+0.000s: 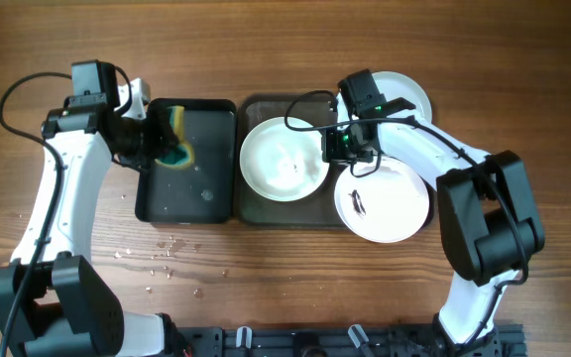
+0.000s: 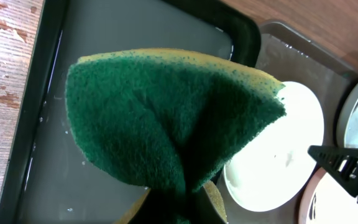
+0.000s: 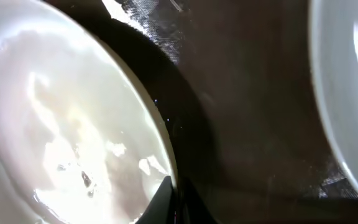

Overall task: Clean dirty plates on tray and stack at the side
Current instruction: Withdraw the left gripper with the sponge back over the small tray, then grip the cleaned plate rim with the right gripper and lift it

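Left gripper (image 1: 165, 142): jaws clamped on folded green-yellow sponge (image 2: 166, 124), held over far left part of black tray (image 1: 211, 188); arm reaches in from left.
Right gripper (image 1: 350, 149): jaws together on right rim of middle plate (image 1: 281, 159); arm bends in from right.
Middle plate: white, wet, glossy, lying in tray (image 1: 256, 210).
Smudged plate (image 1: 395, 203): near right, at tray's right edge.
Third plate (image 1: 409, 91): far right.

Glossy white plate (image 1: 281, 164); rough green scouring sponge (image 2: 166, 124) on yellow foam; wet, smooth black tray (image 1: 211, 149); matt wooden table (image 1: 295, 283)

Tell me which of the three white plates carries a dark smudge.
The plate nearest the robot's base; overhead, the centre plate and far plate show no such mark.
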Available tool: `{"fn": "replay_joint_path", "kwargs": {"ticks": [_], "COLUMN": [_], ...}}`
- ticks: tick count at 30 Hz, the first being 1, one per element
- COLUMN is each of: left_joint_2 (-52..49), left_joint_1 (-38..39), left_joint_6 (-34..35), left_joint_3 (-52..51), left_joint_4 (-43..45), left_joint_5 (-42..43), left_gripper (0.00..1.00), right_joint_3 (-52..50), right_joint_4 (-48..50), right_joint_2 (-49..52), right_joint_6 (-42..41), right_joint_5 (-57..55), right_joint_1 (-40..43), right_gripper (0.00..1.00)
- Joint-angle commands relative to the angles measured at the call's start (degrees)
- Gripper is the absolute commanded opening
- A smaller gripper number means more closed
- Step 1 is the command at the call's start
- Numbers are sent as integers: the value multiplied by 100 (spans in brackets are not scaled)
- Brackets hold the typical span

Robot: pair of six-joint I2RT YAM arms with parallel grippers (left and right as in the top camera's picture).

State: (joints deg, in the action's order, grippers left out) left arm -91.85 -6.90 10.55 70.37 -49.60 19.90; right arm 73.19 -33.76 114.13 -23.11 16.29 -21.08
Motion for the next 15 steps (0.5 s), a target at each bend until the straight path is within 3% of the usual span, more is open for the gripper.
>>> {"fn": "replay_joint_path", "kwargs": {"ticks": [1,9,15], "left_joint_2": [22,24,26], "left_joint_1": [4,4,2], "left_joint_6": [-120,-120,-120], "left_joint_3": [-98,-98,-98], "left_joint_4": [61,122,118], "left_joint_5": [151,153,177], "left_gripper": [4,4,4], "right_joint_3": [-24,197,197], "right_joint_4": [-101,-245,-396], "right_joint_2": [68,-695,-1443], "right_joint_6": [-433,-382,-413], "right_joint_5": [-428,909,1058], "right_joint_1": [37,557,660], "right_gripper": [4,4,4]}}
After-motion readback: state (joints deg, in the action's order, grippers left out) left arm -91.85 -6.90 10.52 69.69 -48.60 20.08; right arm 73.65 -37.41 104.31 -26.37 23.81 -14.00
